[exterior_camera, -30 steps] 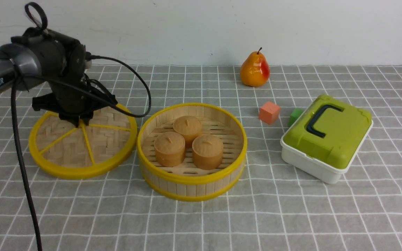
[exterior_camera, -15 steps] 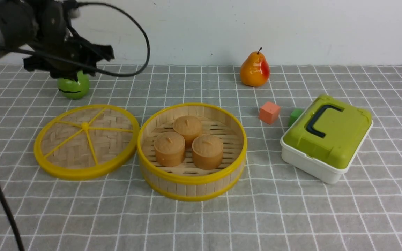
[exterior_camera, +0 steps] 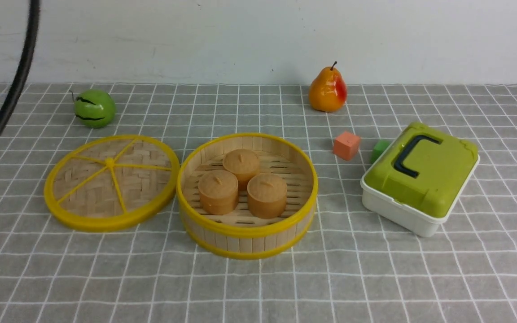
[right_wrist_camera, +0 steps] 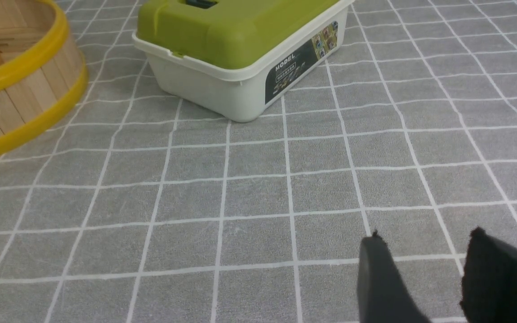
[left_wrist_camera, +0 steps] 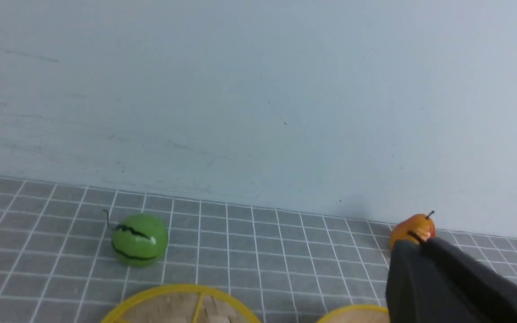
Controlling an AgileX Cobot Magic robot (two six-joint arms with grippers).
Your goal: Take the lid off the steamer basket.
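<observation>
Front view: woven bamboo lid (exterior_camera: 92,184), yellow-rimmed, flat on the desk (exterior_camera: 357,278), off and left of the bamboo steamer basket (exterior_camera: 247,242); three brown buns (exterior_camera: 240,166) inside.

Left wrist view: left claw (left_wrist_camera: 424,251), fully closed, holding nothing.

Right wrist view: right claw (right_wrist_camera: 424,235), fingers apart, nothing between.

front camera facing forward over table (exterior_camera: 352,278), steamer basket (exterior_camera: 247,231) shared with right wrist view

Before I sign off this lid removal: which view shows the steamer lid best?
The front view: the lid lies whole and unblocked beside the steamer basket. The left wrist view catches only part; the right wrist view, none.
</observation>
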